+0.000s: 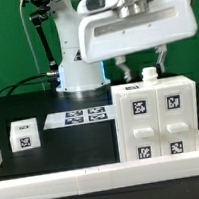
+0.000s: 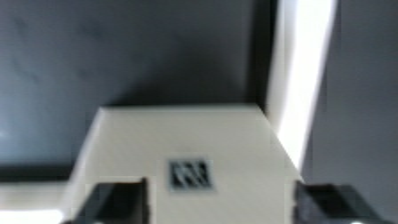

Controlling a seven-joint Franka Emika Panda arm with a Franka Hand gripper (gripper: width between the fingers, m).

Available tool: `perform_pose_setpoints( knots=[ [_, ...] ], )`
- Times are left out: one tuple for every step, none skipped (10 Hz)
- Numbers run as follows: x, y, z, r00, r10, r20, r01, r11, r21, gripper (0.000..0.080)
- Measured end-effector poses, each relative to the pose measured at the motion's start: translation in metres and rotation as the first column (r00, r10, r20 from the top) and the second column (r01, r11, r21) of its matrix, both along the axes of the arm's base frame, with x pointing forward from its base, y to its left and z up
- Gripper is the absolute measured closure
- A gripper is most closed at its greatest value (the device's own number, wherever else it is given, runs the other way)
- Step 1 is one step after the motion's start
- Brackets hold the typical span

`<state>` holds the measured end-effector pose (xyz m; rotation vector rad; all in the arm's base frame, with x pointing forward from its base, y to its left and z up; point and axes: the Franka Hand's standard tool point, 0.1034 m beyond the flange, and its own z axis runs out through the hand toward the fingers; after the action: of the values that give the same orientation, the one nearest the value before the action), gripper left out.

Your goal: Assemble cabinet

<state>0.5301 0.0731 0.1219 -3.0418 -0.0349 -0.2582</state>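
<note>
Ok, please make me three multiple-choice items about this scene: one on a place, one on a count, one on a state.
1. In the exterior view, where does the small tagged cube lie from the marker board?
A. to its left
B. to its right
C. on top of it

2. How many square tags show on the front of the cabinet?
A. two
B. four
C. six

3. How is the gripper?
A. shut on the cube
B. open, above the cabinet
C. resting on the marker board

Answers:
1 A: the cube sits alone toward the exterior view's left.
2 B: the tags stand in two rows of two.
3 B: its fingers stand apart over the cabinet's top.
</note>
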Motion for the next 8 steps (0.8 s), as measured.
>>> perform_pose_setpoints(
  knots=[
    [-0.010, -0.015, -0.003, 1.000, 0.007, -0.006, -0.007, 1.000, -0.009, 0.0343],
    [-0.021, -0.035, -0.010, 1.000, 0.020, -0.009, -0.020, 0.999, -0.025, 0.0167],
    [-0.028, -0.054, -0.015, 1.000, 0.018, -0.022, -0.018, 0.999, -0.034, 0.0037],
    [-0.033, -0.079, -0.017, 0.998, 0.060, -0.032, -0.061, 0.997, -0.047, 0.0011],
    [-0.038, -0.112, -0.018, 0.998, 0.051, -0.047, -0.053, 0.997, -0.054, 0.0011],
    [-0.039, -0.134, -0.017, 0.998, 0.032, -0.057, -0.035, 0.998, -0.055, 0.0002],
    [-0.043, -0.155, -0.022, 0.995, 0.074, -0.061, -0.078, 0.995, -0.065, 0.0002],
    [-0.044, -0.158, -0.023, 0.997, 0.043, -0.065, -0.047, 0.997, -0.064, 0.0002]
  ],
)
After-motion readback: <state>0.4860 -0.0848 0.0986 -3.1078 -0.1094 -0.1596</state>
